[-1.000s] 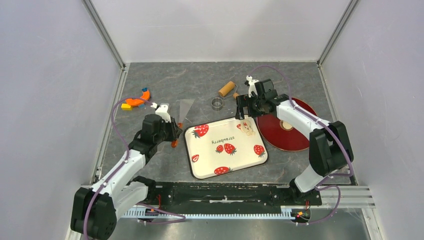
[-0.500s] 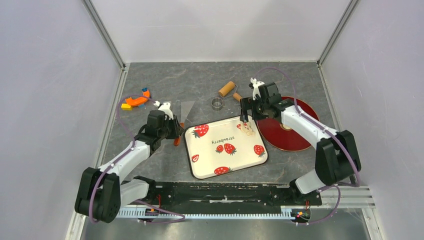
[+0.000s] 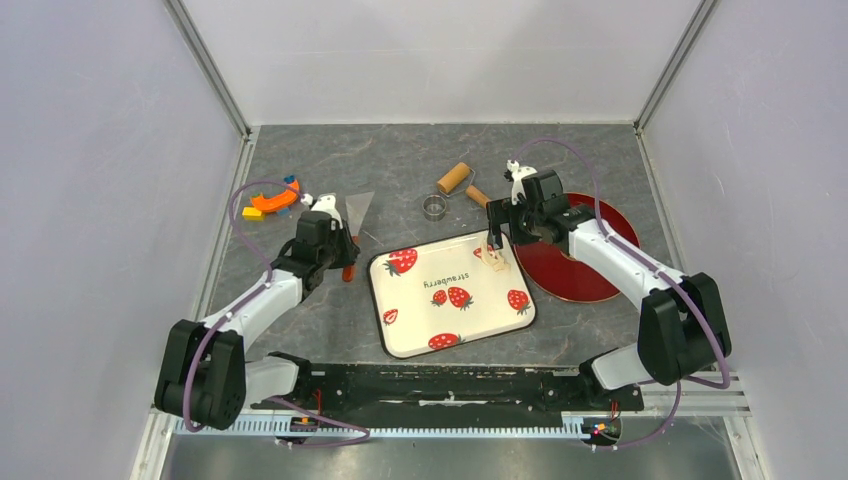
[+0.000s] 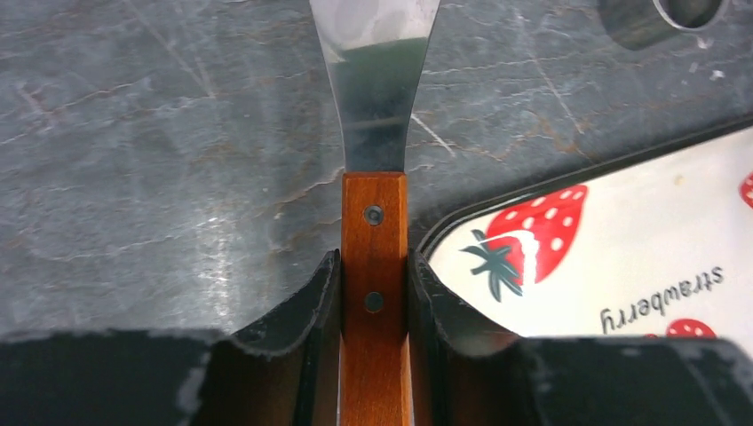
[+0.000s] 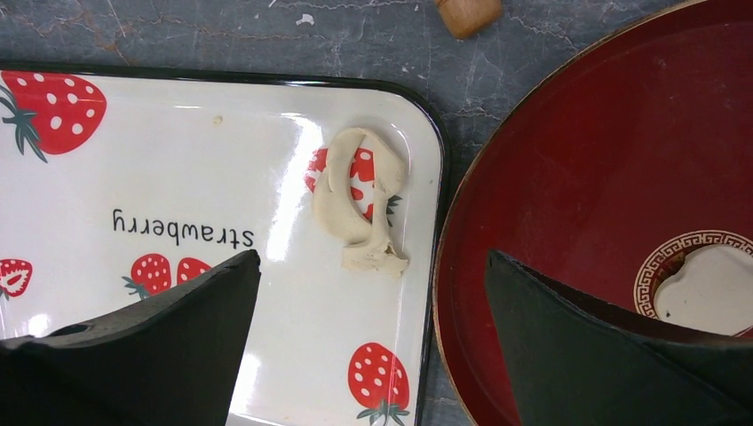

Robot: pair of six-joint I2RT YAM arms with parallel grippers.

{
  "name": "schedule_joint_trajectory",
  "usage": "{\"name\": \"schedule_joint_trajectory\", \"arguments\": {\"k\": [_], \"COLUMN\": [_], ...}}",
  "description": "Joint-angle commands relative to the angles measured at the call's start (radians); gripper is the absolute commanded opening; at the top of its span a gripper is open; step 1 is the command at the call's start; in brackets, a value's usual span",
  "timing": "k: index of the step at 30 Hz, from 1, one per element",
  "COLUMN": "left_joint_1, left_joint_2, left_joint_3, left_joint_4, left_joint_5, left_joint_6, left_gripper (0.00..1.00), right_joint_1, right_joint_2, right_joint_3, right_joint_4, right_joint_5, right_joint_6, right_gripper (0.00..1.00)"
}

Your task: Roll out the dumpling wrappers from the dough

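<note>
Two hands: left hand (image 4: 373, 271) clamped on scraper (image 4: 377, 98) handle; right hand (image 5: 371, 259) spread wide, dough (image 5: 330, 206) lay on tray (image 5: 178, 160) below it

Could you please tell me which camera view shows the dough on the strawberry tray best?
The right wrist view: the dough sits mid-frame, a looped pale strip in a corner of the tray. The top external view shows the dough only as a small pale speck; the left wrist view misses it.
</note>
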State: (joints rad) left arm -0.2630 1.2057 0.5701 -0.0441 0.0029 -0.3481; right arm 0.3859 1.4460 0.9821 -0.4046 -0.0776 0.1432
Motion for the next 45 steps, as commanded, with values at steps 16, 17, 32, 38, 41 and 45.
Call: {"name": "schedule_joint_trajectory", "arguments": {"k": [16, 17, 32, 38, 41, 45], "left_joint_1": [0.086, 0.100, 0.261, 0.261, 0.261, 0.261], "left_joint_2": [0.020, 0.006, -0.145, -0.264, -0.324, -0.369], "left_joint_3": [0.075, 0.051, -0.254, -0.308, -0.326, -0.337], "left_joint_4": [0.004, 0.037, 0.627, 0.666, 0.661, 0.656], "left_joint_5": [0.125, 0.151, 0.404, 0.405, 0.424, 0.490], "left_joint_6": [-0.143, -0.170, -0.455, -0.366, -0.295, -0.197], "left_gripper": [0.76, 0.76, 0.78, 0.78, 0.78, 0.78], "right_joint_1": [-0.005, -0.006, -0.005, -0.007, -0.006, -0.006], "right_joint_2": [-0.062, -0.063, -0.116, -0.206, -0.267, -0.305], "right_joint_3": [-0.025, -0.025, -0.096, -0.153, -0.176, -0.186], "right_joint_4": [0.047, 0.050, 0.122, 0.269, 0.351, 0.397], "right_joint_5": [0.012, 0.010, -0.075, -0.234, -0.266, -0.255], "right_joint_6": [-0.011, -0.010, 0.018, 0.022, 0.037, 0.040], "right_gripper": [0.98, 0.98, 0.98, 0.98, 0.98, 0.98]}}
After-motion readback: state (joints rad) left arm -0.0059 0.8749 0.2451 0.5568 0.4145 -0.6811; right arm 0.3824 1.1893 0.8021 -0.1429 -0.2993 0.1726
